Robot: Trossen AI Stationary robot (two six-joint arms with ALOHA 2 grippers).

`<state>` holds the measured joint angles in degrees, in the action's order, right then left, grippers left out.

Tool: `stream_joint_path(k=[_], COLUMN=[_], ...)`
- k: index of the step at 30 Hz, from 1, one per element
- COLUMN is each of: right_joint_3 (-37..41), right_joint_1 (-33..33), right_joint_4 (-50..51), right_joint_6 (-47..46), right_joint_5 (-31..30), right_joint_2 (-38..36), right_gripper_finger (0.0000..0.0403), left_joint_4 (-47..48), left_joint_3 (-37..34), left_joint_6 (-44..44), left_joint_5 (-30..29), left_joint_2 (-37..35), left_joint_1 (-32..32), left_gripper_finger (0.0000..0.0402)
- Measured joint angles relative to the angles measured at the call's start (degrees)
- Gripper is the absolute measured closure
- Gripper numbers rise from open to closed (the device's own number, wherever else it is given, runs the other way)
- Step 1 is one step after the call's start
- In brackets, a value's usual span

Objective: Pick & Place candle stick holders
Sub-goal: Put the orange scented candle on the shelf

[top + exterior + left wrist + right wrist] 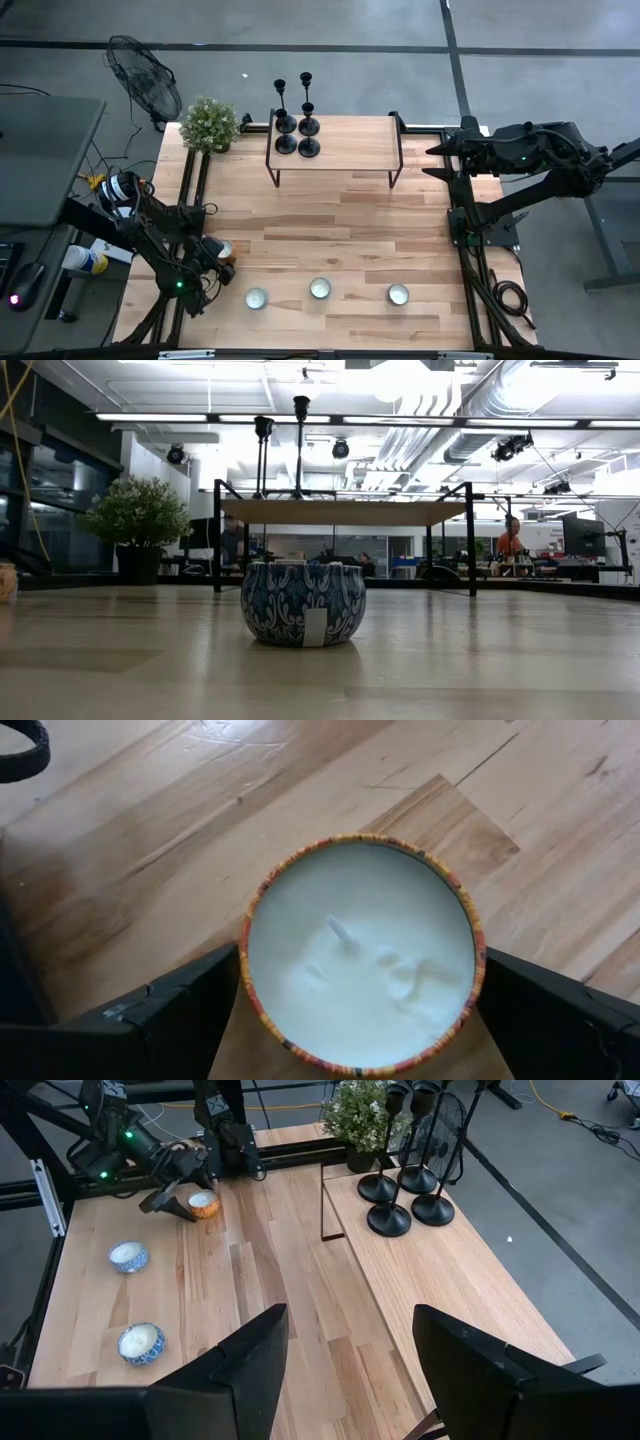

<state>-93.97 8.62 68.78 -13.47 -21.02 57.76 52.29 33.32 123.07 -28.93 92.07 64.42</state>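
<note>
We see four slim matte-black metal candlesticks [296, 120] upright on the raised wooden shelf [345, 145], nearer our half-open right hand [345, 1345]; left hand [350, 1005] brackets an orange-rimmed wax candle [362, 956], far off.

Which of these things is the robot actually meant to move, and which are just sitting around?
Part of the job:
- four black candle stick holders, standing together on the raised shelf
- the candles in tins: one between the left claw fingers, three more in a row along the table's front

Just lying about:
- potted plant at the back corner
- right claw, open and waiting near the shelf
</note>
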Motion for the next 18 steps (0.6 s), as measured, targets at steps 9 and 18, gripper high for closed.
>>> stream_joint_path(k=[9,18], right_joint_3=[0.00,0.00], right_joint_1=[0.00,-0.01], right_joint_4=[0.00,-0.01], right_joint_6=[0.00,0.00], right_joint_5=[0.00,0.00], right_joint_2=[0.01,0.01], right_gripper_finger=[0.0195,0.0195], left_joint_4=[-0.22,-0.07], left_joint_3=[-0.22,-0.29], left_joint_6=[-0.55,-0.66], left_joint_5=[-2.13,-3.96], left_joint_2=[0.07,0.09], left_joint_1=[-0.02,0.02], left_gripper_finger=[0.0105,0.0105])
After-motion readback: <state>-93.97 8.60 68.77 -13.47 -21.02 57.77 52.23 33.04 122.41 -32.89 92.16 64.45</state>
